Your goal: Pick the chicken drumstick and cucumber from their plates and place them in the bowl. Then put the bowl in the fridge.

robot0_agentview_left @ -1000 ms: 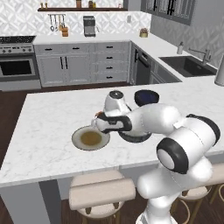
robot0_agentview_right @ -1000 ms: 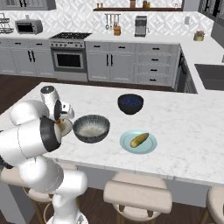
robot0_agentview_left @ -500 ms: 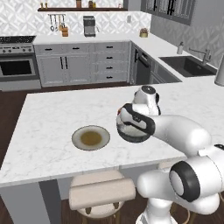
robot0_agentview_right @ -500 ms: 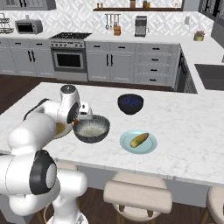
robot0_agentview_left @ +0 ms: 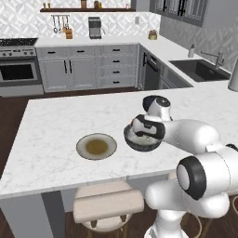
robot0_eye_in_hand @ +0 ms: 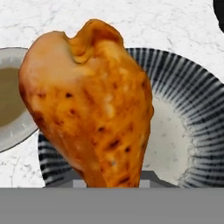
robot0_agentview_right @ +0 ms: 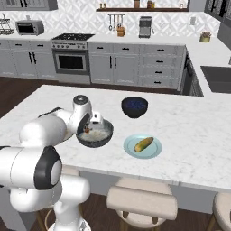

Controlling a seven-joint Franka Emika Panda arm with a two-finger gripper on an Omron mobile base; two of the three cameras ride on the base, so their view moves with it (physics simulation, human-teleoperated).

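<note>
Arm swung from beige plate (robot0_agentview_left: 96, 147) to above bowl (robot0_agentview_left: 139, 141); claw (robot0_agentview_left: 145, 126) pointing down, clenching chicken drumstick (robot0_eye_in_hand: 89, 105).

The setting is a domestic kitchen. A stainless range with oven (robot0_agentview_right: 71, 61) stands against the back wall beside grey panelled cabinets with black handles (robot0_agentview_right: 115, 67). A microwave (robot0_agentview_right: 29, 27) and what appears to be a coffee machine (robot0_agentview_right: 145, 27) sit on the rear counter. Utensils hang under a wall shelf (robot0_agentview_right: 135, 9). A sink with tap (robot0_agentview_left: 201, 69) occupies the side counter. Padded stools (robot0_agentview_right: 142, 200) line a marble-topped island counter (robot0_agentview_right: 194, 135).
</note>
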